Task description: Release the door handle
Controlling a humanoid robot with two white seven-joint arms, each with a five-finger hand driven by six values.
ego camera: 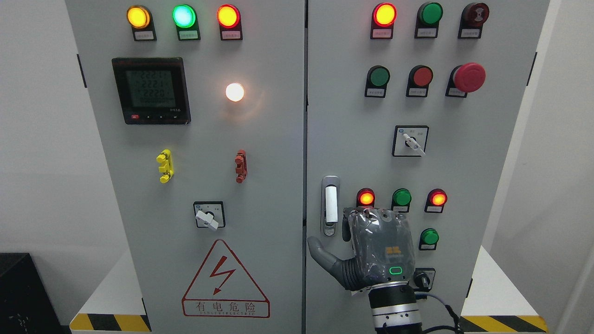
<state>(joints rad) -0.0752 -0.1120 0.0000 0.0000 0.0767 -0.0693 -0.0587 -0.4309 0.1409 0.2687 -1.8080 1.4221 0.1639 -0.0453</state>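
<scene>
Right hand (371, 253) is up against the right door (464, 162), back of the hand toward us, thumb stuck out left, fingers curled at the top near the handle (330, 205). It is holding nothing; the handle sits just left of the fingertips, apart from them. The handle is a silver recessed latch with a white grip, close to the seam between the two doors.

Readable text: the warning sign (225, 283) on the left door (185, 162) says "有电危险" under a red lightning bolt, and the meter (151, 90) shows rows of "222" digits. Lamp and button tags are too small to read. The orange logo on the back of the hand is illegible.

Room: white walls on both sides of the cabinet, and hazard-striped edges (109, 321) at the bottom left and right corners. A black box (23, 292) sits at the far lower left. Left arm is out of shot.
</scene>
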